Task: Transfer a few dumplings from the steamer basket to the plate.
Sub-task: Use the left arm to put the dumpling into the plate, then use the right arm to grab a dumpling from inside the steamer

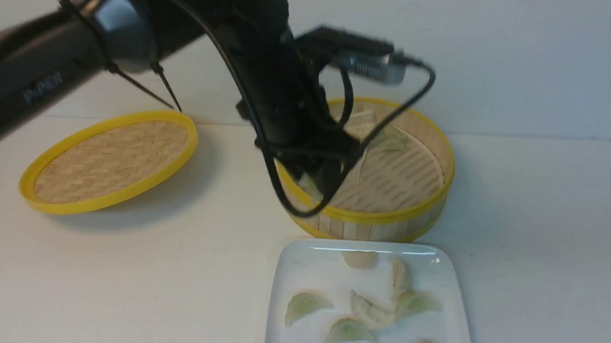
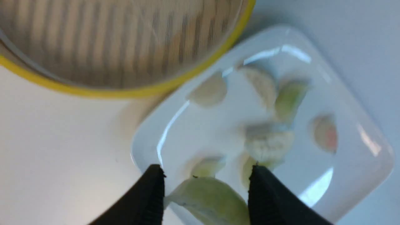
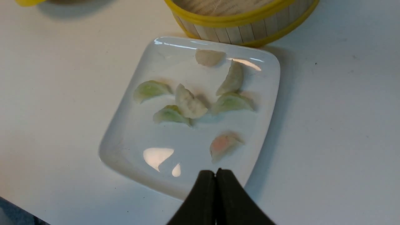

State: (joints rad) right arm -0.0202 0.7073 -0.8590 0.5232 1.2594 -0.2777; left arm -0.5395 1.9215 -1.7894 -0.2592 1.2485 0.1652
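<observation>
My left gripper (image 1: 315,188) hangs over the near left rim of the steamer basket (image 1: 417,210), shut on a pale green dumpling (image 1: 308,184). In the left wrist view that dumpling (image 2: 212,200) sits between the two black fingers (image 2: 150,197) of the left gripper (image 2: 207,172), above the plate's edge. Two more dumplings (image 1: 389,142) lie at the back of the basket. The white square plate (image 1: 291,263) in front of the basket holds several dumplings (image 1: 370,311). My right gripper (image 3: 215,172) is shut and empty, off to the right of the plate (image 3: 125,147).
The shallow woven lid with a yellow rim (image 1: 110,160) leans on the table to the left of the basket. The left arm and its cables (image 1: 268,87) hide the basket's left side. A white wall stands behind.
</observation>
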